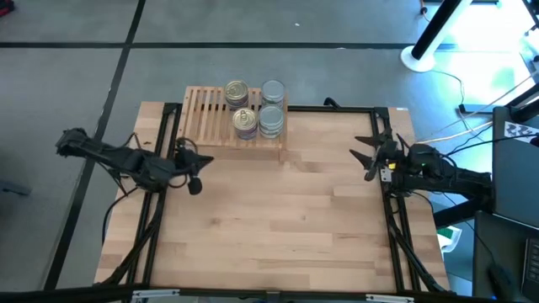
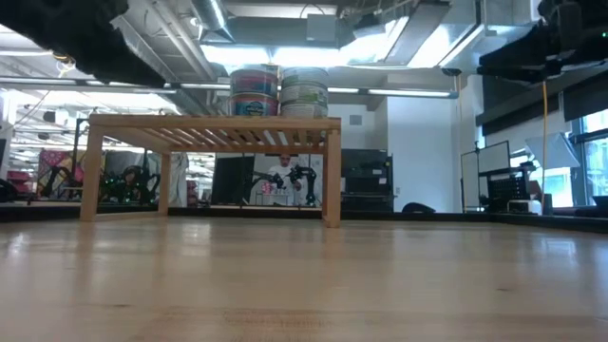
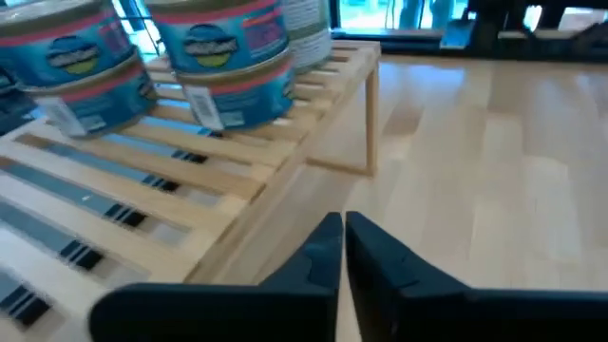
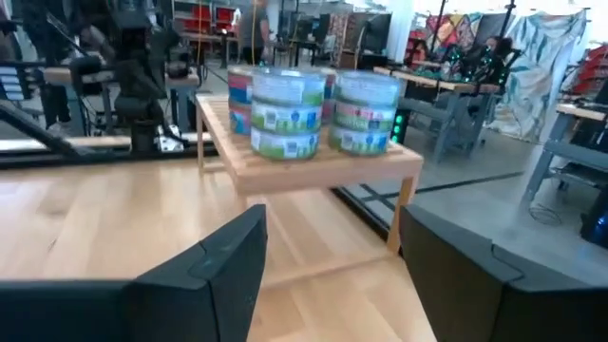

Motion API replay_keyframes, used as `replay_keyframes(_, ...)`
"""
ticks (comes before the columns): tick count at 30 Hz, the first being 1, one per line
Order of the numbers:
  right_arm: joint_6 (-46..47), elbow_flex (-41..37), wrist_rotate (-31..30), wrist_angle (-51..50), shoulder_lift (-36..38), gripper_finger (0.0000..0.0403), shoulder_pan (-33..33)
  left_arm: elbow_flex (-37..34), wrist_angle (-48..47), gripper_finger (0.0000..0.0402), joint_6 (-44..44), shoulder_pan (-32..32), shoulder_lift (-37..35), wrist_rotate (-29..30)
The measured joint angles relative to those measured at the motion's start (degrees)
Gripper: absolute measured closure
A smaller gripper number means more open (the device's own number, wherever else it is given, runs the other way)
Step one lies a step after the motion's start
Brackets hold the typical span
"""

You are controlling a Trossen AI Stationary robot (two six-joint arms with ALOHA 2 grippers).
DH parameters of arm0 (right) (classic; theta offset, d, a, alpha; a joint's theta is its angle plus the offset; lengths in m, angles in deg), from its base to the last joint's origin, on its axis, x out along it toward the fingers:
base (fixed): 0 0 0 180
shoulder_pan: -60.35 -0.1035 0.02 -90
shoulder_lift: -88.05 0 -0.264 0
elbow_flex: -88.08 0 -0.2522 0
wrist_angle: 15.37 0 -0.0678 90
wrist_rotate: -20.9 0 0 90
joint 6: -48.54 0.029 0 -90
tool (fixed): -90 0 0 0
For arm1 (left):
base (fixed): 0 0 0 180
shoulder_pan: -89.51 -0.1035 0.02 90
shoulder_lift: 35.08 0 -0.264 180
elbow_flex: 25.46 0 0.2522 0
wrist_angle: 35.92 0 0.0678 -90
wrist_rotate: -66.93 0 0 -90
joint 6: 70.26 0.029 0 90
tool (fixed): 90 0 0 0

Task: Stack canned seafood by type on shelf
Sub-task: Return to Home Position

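high view, cans (image 1: 271, 120) stacked on shelf (image 1: 206, 114), wood tabletop (image 1: 278, 219), grey floor (image 1: 67, 76)

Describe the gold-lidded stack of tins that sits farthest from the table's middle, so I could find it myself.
Find the wooden table, then the low slatted shelf at its edge. Four stacks of tins stand there in a square; this stack is in the outer row, on the left arm's side. Its gold lid differs from the silver-lidded stack beside it.
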Motion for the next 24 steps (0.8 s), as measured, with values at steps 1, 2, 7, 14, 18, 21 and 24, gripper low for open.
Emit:
replay_keyframes(1, 0.1, 0.1, 0.3, 0.6, -0.6, 0.0164, 0.0, -0.7, -0.3, 0.0392, 0.1, -0.2, -1.8, 0.0)
replay_keyframes(2, 0.1, 0.2, 0.3, 0.7, -0.9, 0.0164, 0.0, -1.3, -0.2, 0.0396, 0.2, -0.2, -3.5, 0.0)
replay_keyframes(7, 0.2, 0.1, 2.9, -0.7, -1.4, 0.0173, 0.0, -5.0, 1.0, 0.0391, 1.0, -0.2, -12.6, 0.1)
replay_keyframes(14, 0.4, 0.1, 6.4, -1.0, -1.4, 0.0245, 0.0, -11.4, 5.8, 0.0398, 4.6, -0.2, -23.5, 0.1)
replay_keyframes(18, 0.9, -2.0, 6.4, 2.1, -1.5, 0.0295, 0.0, -15.3, 8.8, 0.0399, 8.0, -0.2, -28.8, 0.1)
replay_keyframes(21, 0.9, -6.6, 6.4, 7.4, -1.6, 0.0334, 0.0, -18.5, 11.7, 0.0399, 9.9, -0.2, -31.0, 0.2)
replay_keyframes(24, 1.0, -10.5, 6.4, 11.7, -1.5, 0.0371, 0.0, -20.8, 14.1, 0.04, 10.3, -0.2, -30.9, 0.2)
